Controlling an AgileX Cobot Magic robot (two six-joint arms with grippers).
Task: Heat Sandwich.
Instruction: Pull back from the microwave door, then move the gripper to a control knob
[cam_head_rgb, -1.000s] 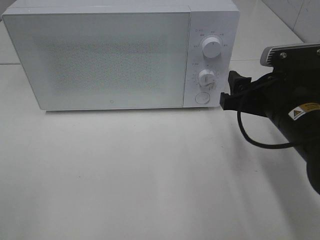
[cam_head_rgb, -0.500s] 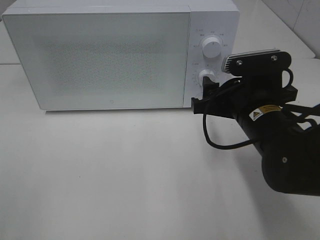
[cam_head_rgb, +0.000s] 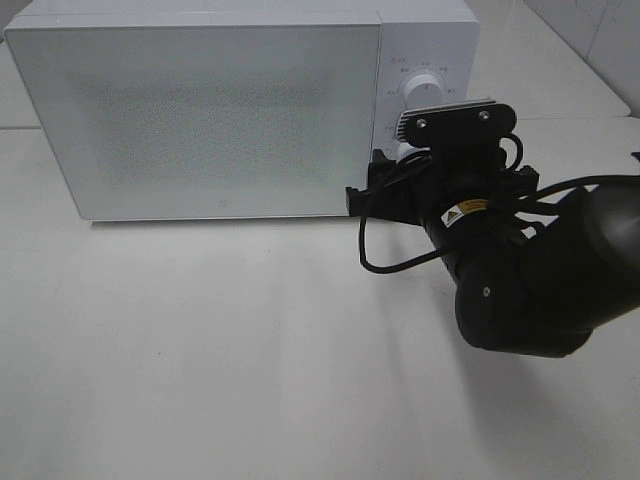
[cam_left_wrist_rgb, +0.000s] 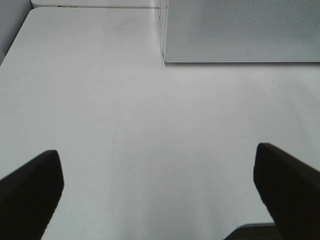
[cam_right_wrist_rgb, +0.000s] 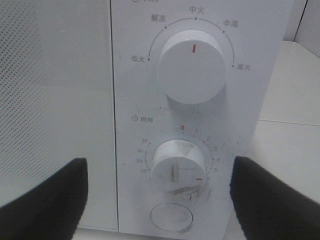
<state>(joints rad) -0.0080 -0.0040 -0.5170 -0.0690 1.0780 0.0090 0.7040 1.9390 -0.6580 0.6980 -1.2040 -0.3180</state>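
Tabletop: plain white table (cam_head_rgb: 200, 350), with a white box-shaped microwave oven (cam_head_rgb: 200, 110) at 12 o'clock, door shut.
Right side: your black right gripper (cam_head_rgb: 365, 181) faces the control panel at the oven's 3 o'clock end, fingers spread wide, gripping nothing.
Left side: your black left gripper (cam_left_wrist_rgb: 160, 192) hangs over the table, fingers fully apart, empty.
Sandwich: you cannot tell where the sandwich is.
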